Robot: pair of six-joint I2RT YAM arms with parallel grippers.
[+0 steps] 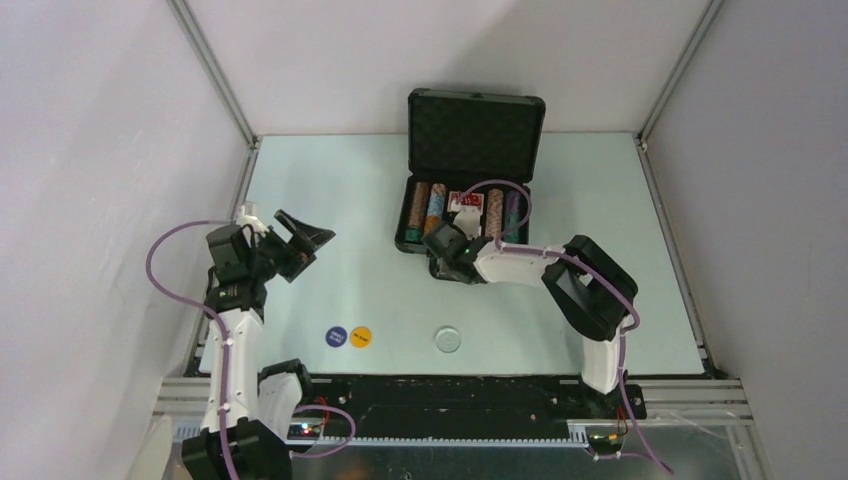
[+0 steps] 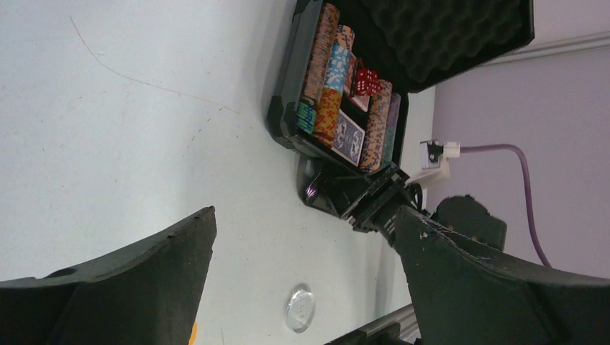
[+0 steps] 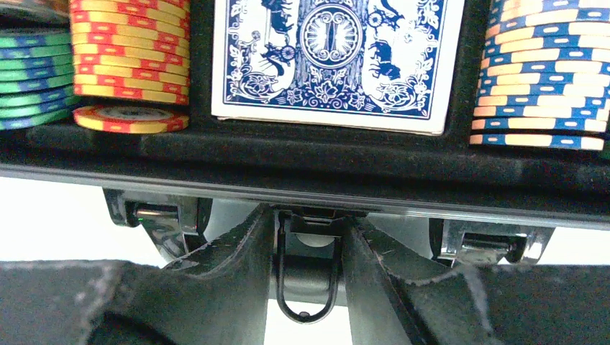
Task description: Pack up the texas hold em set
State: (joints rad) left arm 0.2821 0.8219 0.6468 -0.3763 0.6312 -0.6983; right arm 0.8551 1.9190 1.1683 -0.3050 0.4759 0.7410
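Note:
The black case (image 1: 474, 122) stands open at the back middle of the table, its foam lid upright. Its tray holds rows of striped chips (image 1: 428, 210), a blue-backed card deck (image 3: 334, 57) and red dice (image 2: 365, 80). At the case's front edge, my right gripper (image 1: 447, 256) has its fingers pressed on either side of the handle (image 3: 308, 273) between the two latches, so the right gripper (image 3: 308, 224) is shut on it. My left gripper (image 1: 305, 240) hovers open and empty at the table's left. Three round buttons lie loose near the front: blue (image 1: 336, 336), yellow (image 1: 361, 336) and clear (image 1: 447, 340).
The clear button (image 2: 300, 307) shows between the left gripper's (image 2: 306, 212) wide-apart fingers, far below them. Metal frame rails run along the table's edges, and white walls close in the left, back and right. A purple cable loops over the right wrist above the tray.

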